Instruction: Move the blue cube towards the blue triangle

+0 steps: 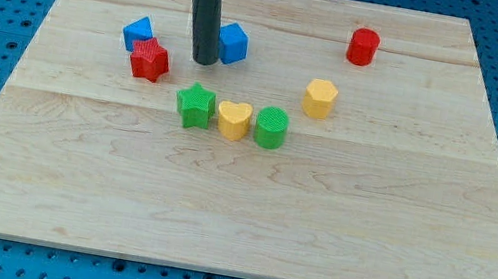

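The blue cube [233, 43] sits on the wooden board near the view's top, a little left of centre. The blue triangle [137, 33] lies further to the view's left, touching the red star [150, 60] just below it. My tip [204, 59] is at the end of the dark rod. It stands just left of the blue cube and slightly below it, close to or touching the cube's left side, between the cube and the triangle.
A green star [195, 106], a yellow heart [233, 119] and a green cylinder [270, 127] form a row at mid-board. A yellow hexagon [319, 99] and a red cylinder [363, 47] are to the view's right. The board [237, 209] lies on a blue pegboard.
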